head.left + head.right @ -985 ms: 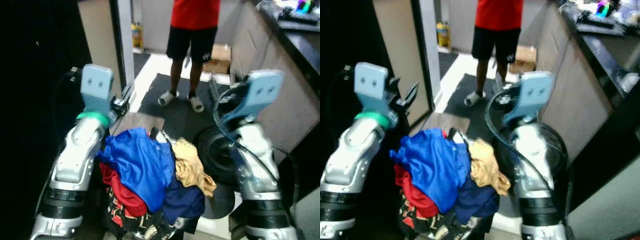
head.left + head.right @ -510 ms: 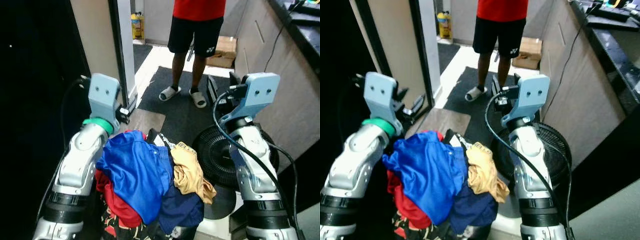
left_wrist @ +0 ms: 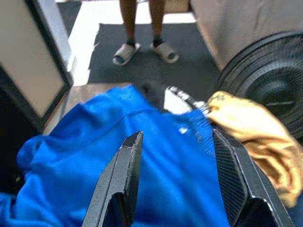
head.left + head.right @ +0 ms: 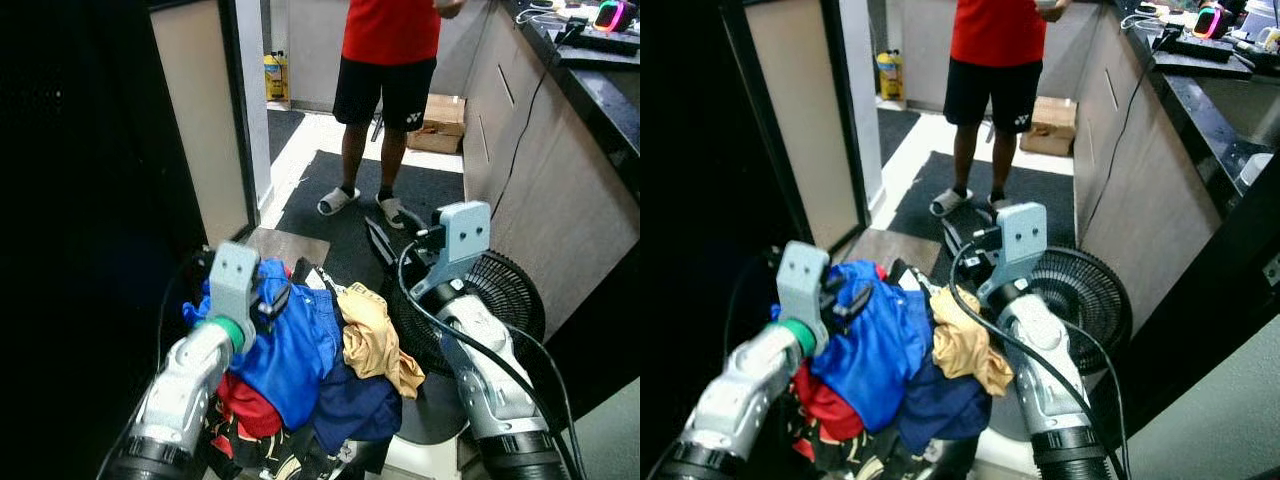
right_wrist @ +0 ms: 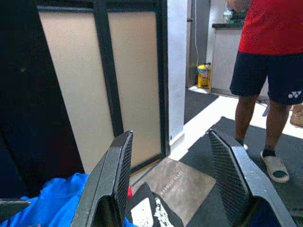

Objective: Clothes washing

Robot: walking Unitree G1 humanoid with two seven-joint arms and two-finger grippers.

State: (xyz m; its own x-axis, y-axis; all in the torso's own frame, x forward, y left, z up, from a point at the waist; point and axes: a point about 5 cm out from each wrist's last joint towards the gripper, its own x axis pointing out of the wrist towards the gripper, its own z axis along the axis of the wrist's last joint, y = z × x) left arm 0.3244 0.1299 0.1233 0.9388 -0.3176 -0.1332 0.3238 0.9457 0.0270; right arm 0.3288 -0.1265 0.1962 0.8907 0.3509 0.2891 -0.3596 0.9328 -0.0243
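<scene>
- Clothes [image 4: 300, 370] lie heaped low in front of the robot, between its two arms: a blue shirt [image 4: 285, 345] on top, a tan garment [image 4: 375, 345] to its right, a red piece [image 4: 245, 405] and a dark navy piece [image 4: 350, 405] beneath.
- Left gripper [image 3: 177, 182] hovers just above the blue shirt; its jaws stand wide apart with the blue cloth spread below and between them, and nothing is clamped. Whether the tips touch the cloth cannot be told.
- In the left wrist view the tan garment [image 3: 258, 137] lies just beside one finger [image 3: 236, 179], and the blue shirt [image 3: 142, 161] runs under both.
- Right gripper [image 5: 170, 182] is raised above the right side of the heap, near the tan garment, its jaws wide apart and holding nothing; they point toward a frosted door panel [image 5: 137, 85] and the floor beyond.
- A corner of blue cloth [image 5: 61, 198] shows low beside the right gripper's fingers, apart from them.
- A black fan [image 4: 500, 300] lies on the floor just right of the clothes, behind the right arm.
- A person [image 4: 390, 80] in a red shirt, black shorts and sandals stands on a dark mat [image 4: 330, 215] further off.
- A dark surface [image 4: 600, 70] carrying small items runs along the right.
</scene>
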